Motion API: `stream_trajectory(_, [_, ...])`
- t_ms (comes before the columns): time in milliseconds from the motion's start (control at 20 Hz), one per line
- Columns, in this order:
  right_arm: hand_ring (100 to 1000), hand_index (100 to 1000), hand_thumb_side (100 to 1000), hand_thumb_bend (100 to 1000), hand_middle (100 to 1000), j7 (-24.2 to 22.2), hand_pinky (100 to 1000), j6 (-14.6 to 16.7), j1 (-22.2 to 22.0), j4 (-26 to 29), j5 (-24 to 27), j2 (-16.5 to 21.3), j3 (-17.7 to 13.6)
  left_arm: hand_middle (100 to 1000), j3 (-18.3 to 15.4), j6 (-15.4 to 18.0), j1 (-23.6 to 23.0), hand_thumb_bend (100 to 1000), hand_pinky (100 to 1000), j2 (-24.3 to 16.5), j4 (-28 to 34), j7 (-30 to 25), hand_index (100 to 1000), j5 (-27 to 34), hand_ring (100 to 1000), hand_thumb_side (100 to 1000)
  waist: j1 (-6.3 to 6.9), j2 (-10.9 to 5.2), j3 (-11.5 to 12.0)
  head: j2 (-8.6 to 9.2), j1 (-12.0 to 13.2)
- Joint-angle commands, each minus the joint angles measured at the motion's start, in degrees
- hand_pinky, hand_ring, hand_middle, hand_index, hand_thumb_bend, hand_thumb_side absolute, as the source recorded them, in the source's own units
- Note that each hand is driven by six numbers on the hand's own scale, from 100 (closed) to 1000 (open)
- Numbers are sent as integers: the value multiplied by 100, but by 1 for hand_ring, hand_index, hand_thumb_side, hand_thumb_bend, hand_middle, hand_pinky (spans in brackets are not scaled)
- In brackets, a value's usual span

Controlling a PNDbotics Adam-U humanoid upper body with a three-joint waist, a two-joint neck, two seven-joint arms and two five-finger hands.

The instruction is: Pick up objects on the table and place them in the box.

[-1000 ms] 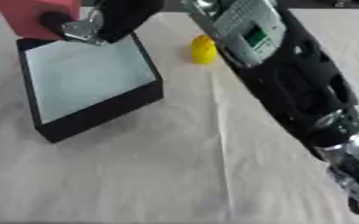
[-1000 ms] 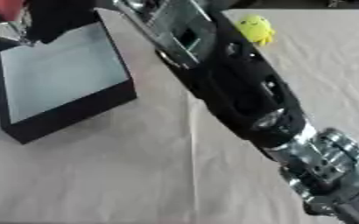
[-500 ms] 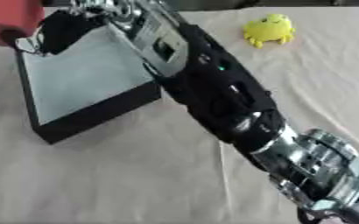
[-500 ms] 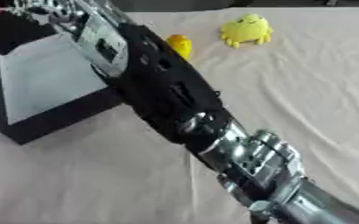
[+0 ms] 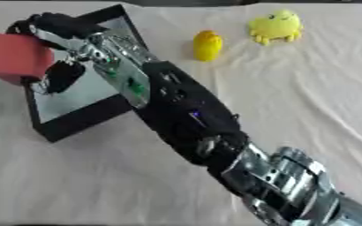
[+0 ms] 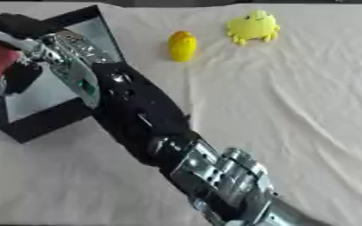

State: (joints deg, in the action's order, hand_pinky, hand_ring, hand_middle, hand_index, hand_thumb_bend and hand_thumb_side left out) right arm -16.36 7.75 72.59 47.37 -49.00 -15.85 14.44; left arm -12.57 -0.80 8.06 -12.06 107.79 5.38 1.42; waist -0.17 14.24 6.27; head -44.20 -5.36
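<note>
Arm: right arm (image 5: 184,119) comes up from the bottom right corner and reaches across to the far left.
Table: covered with a pale cloth (image 5: 307,97).
Box: black box (image 5: 84,119) with a pale inside, on the left.
Right hand: right hand (image 5: 57,31) has its fingers curled around a red block (image 5: 18,58), held over the box's left edge.
Far toys: yellow egg shape (image 5: 207,45) right of the box, yellow soft toy (image 5: 275,25) farther right.
</note>
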Motion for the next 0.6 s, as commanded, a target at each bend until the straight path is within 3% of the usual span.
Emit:
stream_trajectory(50, [646, 741, 100, 100, 453, 134, 859, -90, 199, 238, 187, 138, -138, 771, -39, -12, 16, 152, 885, -64, 90, -2, 787, -6, 749, 876, 38, -68, -15, 8, 29])
stream_trajectory(300, [648, 741, 100, 100, 455, 209, 858, -383, 324, 277, 307, 432, -276, 771, -36, -10, -4, 152, 886, -78, 82, -24, 788, -15, 749, 879, 43, -77, -63, 8, 72])
stream_trajectory(600, [681, 759, 100, 100, 488, 315, 868, -564, 323, -63, -91, 562, -444, 771, -30, -11, -9, 152, 886, -60, 74, -65, 788, -25, 748, 881, 62, -49, -84, 8, 95])
